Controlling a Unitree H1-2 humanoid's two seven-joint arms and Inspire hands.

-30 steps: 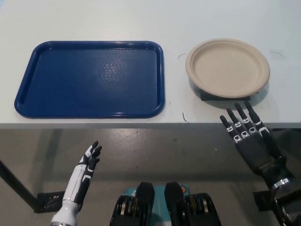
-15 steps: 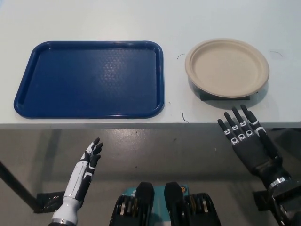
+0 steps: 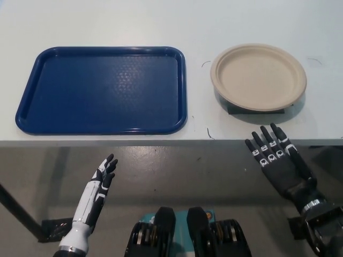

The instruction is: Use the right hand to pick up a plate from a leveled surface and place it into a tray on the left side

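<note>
A beige round plate (image 3: 259, 77) rests on a small dark block on the white table, right of centre. A blue rectangular tray (image 3: 103, 90) lies empty on the table's left half. My black right hand (image 3: 274, 159) is open with fingers spread, below the table's front edge and just short of the plate. My white left hand (image 3: 101, 183) rests open at the lower left, below the table edge and under the tray's middle.
The white table (image 3: 198, 24) stretches behind both objects, and its front edge (image 3: 161, 141) runs across the picture's middle. A strip of bare table separates tray and plate. Grey floor lies below the edge.
My right hand has drawn back toward the picture's bottom and a little left, its fingertips now at the table's front edge. The left hand, plate and tray have stayed put.
</note>
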